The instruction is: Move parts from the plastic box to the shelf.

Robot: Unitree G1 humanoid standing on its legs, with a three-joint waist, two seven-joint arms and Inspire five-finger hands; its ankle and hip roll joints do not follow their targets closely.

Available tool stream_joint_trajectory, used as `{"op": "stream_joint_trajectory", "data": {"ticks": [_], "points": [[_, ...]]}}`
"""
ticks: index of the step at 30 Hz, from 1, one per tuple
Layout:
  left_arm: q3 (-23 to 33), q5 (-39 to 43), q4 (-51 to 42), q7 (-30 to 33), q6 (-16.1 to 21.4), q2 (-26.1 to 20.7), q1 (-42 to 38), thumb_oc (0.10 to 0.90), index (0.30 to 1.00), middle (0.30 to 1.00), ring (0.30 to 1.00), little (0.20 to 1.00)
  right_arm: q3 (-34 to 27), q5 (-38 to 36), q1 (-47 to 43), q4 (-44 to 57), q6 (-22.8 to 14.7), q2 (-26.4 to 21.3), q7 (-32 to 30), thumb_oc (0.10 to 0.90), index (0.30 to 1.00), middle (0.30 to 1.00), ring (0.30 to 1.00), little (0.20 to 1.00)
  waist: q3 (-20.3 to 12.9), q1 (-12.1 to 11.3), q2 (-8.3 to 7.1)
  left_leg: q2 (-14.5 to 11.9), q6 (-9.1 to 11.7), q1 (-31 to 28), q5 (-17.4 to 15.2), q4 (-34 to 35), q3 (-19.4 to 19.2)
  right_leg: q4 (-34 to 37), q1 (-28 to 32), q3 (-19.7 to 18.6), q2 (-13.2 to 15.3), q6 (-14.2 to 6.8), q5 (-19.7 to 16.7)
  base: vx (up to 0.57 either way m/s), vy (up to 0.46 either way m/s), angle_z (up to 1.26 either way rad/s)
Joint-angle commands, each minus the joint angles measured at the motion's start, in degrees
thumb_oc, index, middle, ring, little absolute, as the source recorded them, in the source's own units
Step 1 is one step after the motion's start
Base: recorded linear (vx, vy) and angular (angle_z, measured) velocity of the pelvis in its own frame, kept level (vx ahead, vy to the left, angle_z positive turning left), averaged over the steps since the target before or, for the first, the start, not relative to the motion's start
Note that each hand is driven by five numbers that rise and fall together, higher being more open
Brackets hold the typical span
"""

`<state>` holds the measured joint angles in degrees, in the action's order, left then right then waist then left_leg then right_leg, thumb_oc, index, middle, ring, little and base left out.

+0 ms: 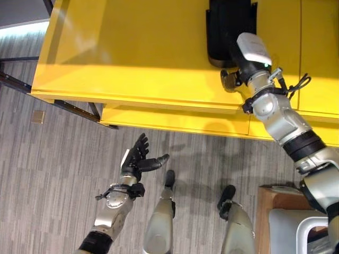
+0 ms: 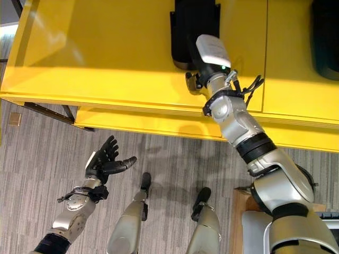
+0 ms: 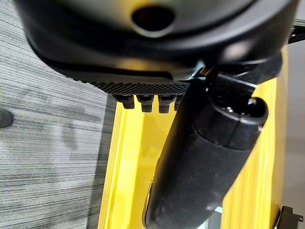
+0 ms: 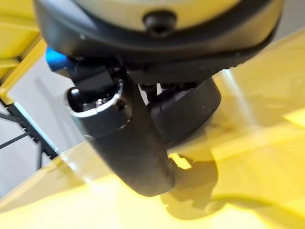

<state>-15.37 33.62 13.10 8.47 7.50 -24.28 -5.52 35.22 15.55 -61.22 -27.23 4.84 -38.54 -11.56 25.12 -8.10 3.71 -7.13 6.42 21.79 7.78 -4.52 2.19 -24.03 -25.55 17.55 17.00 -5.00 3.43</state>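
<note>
Grey plank floor (image 1: 63, 174) lies beneath the yellow shelf (image 1: 137, 47).

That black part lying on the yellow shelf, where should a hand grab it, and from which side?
The black part lies flat, lengthwise away from the robot, long sides bare. Probably pinch across its narrow width near the robot-facing end, coming from above at the front of the yellow shelf, where the right hand sits.
</note>
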Motion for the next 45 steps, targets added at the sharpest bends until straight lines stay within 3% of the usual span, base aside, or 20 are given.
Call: {"op": "stream_joint_trajectory", "data": {"ticks": [1,27,34,35,38,40,45], "points": [[2.3,0.9,-6.1,0.4,4.4,-3.1,0.6,0.9,1.0,1.0,1.0,1.0,-1.5,-0.3,-3.6,6.5,-4.7,1.2,-1.6,0.9,1.0,1.0,1.0,1.0,-1.5,-0.7,-4.34,-2.8,0.2,-2.7,-2.4,-1.0,-1.9,8.5,6.8,-1.8,2.2,-3.5,-6.1,0.0,0.0,0.0],[4.3,-1.1,-6.2,0.2,3.1,-3.2,2.0,0.9,1.0,1.0,1.0,1.0,-9.9,1.2,1.1,22.6,-6.5,-2.2,-3.5,0.9,1.0,1.0,1.0,1.0,-3.8,1.1,-5.92,-3.3,0.3,-5.1,-3.2,-0.8,-2.4,8.7,8.5,-2.6,1.7,-3.7,-5.8,0.0,0.0,0.0],[4.6,-2.1,-5.5,-0.2,2.5,-2.6,2.7,0.9,1.0,1.0,1.0,1.0,-15.8,1.3,10.0,30.7,-8.6,-1.9,-4.1,0.9,1.0,1.0,1.0,1.0,-6.0,2.5,-5.85,-4.0,0.8,-7.7,-2.5,1.5,-2.7,10.6,10.8,-2.8,0.9,-3.8,-5.7,0.02,-0.014,-0.04],[4.6,-2.3,-5.6,-0.4,2.3,-2.3,3.2,0.9,1.0,1.0,1.0,1.0,-18.7,0.6,15.7,33.0,-9.7,-0.2,-4.6,0.9,1.0,1.0,1.0,1.0,-7.0,3.2,-5.65,-4.3,1.0,-8.8,-1.9,2.9,-2.8,11.2,11.6,-2.8,0.4,-3.8,-5.6,0.04,-0.025,-0.08],[4.6,-2.7,-4.9,-0.6,2.0,-1.7,3.8,0.9,1.0,1.0,1.0,1.0,-20.6,0.3,20.9,35.1,-10.6,1.2,-4.4,0.9,1.0,1.0,1.0,1.0,-7.8,3.8,-5.56,-4.7,1.1,-10.3,-1.3,4.4,-3.1,12.1,12.6,-3.0,-0.2,-3.7,-5.4,0.02,-0.036,-0.08],[3.9,-2.9,-4.3,-0.8,2.0,0.1,5.1,0.9,1.0,1.0,1.0,1.0,-23.4,-3.7,32.4,39.3,-14.4,7.0,-5.2,0.9,1.0,1.0,1.0,1.0,-9.4,5.6,-5.16,-5.8,1.5,-11.9,-0.7,5.2,-4.1,13.8,14.3,-3.6,-1.8,-3.3,-5.0,0.03,-0.068,-0.12],[4.3,-3.3,-4.2,-1.0,2.3,1.1,7.5,0.9,1.0,1.0,1.0,1.0,-22.7,-4.7,38.5,42.4,-16.3,7.9,-3.4,0.9,1.0,1.0,1.0,1.0,-11.1,7.0,-5.4,-7.3,0.9,-14.7,-1.8,4.6,-4.8,14.0,14.8,-6.3,-4.1,-2.8,-4.3,0.03,-0.051,-0.15]]}}
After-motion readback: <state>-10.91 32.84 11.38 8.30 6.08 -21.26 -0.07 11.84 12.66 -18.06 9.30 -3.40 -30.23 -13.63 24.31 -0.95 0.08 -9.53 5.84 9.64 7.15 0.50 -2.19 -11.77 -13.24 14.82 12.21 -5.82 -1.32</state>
